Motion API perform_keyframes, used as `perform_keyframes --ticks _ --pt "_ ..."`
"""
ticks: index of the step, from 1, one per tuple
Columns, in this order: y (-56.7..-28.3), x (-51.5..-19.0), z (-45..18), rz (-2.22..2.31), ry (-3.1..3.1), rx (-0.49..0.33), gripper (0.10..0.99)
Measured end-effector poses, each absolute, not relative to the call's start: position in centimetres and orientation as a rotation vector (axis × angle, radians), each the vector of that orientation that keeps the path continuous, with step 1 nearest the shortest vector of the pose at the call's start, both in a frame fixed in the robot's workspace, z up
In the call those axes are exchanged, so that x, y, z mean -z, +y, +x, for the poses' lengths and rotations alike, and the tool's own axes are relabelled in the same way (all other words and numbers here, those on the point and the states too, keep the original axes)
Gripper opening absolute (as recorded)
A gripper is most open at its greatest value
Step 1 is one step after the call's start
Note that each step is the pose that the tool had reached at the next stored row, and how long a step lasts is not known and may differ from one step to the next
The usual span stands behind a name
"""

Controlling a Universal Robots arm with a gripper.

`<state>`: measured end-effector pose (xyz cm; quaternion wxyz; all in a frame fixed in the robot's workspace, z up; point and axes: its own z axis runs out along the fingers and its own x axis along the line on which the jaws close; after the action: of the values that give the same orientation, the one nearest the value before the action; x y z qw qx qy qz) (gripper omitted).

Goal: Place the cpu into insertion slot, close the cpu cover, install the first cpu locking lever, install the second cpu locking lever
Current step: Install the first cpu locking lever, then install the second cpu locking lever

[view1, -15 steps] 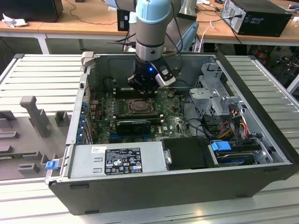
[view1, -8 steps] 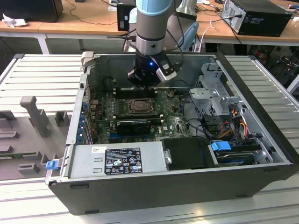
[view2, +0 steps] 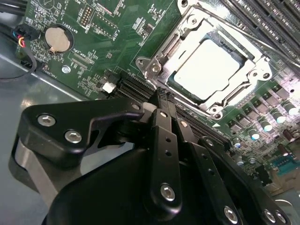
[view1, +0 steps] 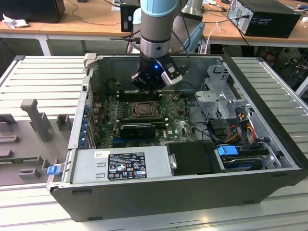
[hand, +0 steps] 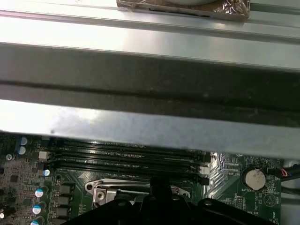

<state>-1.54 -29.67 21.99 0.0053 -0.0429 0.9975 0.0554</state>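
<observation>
Hovering low inside the open computer case [view1: 192, 192], the end effector [view2: 164, 96] has its fingers pressed together and holds nothing, tips poised just short of the insertion slot [view2: 213, 70]. Beyond them, in the upper right of the second wrist view, the cpu [view2: 206, 70] lies seated flat in the socket, and the cpu cover [view2: 185, 33] appears already lowered around it. The work at hand looks to be the locking levers: a good push would meet the lever squarely, sweep it sideways under its hook, and stay clear of the memory slots [hand: 122, 157] farther back.
</observation>
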Motion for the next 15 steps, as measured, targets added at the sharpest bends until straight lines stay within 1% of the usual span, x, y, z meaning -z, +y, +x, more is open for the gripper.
perform_keyframes --ticks 7,15 --pt "-30.2 -22.0 -1.5 -0.134 3.123 -0.173 0.106" --pt "-31.6 -22.0 -1.5 -0.134 3.123 -0.173 0.106"
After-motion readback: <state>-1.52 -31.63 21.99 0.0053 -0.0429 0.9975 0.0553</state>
